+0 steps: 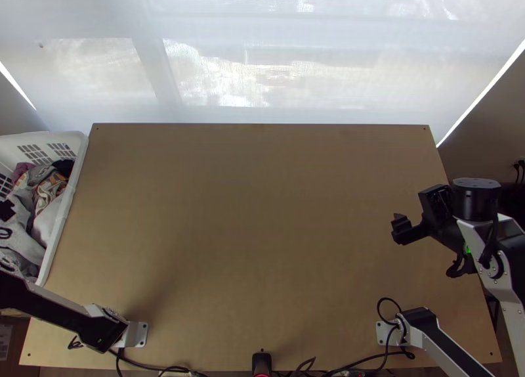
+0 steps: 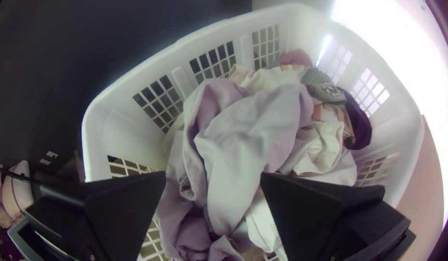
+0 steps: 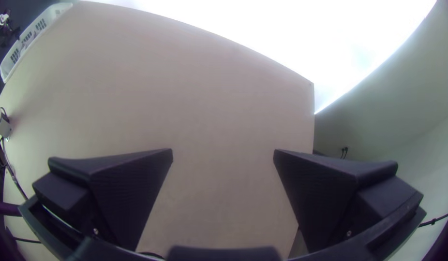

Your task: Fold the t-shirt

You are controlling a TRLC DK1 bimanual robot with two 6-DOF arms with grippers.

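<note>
T-shirt or other garment, a pale lilac cloth [image 2: 253, 130] lies bunched in the white basket [image 2: 122, 130] by the left edge of the tabletop [image 1: 262, 213]; I can't tell for certain which piece in there is the t-shirt. It sits on top of the heap, its folds running loosely down one side. Around it are a cream cloth [image 2: 325, 145], a grey piece with a print [image 2: 325, 89], a dark purple one [image 2: 362, 125] and a bit of pink cloth [image 2: 296, 58] close to the basket wall. The left arm [image 1: 52, 311] stretches out leftward from its base at the near left of the tabletop. In the left wrist view, the left gripper [image 2: 213, 174] is over the basket, its two fingers spread wide above the lilac cloth and holding nothing. Over the right part of the tabletop is the right gripper [image 1: 408, 209], well apart from the basket, its fingers also wide open with nothing between them. Beyond the tabletop's far edge hangs a bright white curtain [image 1: 295, 29]. Black cables [image 1: 367, 362] run along the near edge, and a small black device [image 1: 261, 362] sits near the middle of that edge.
</note>
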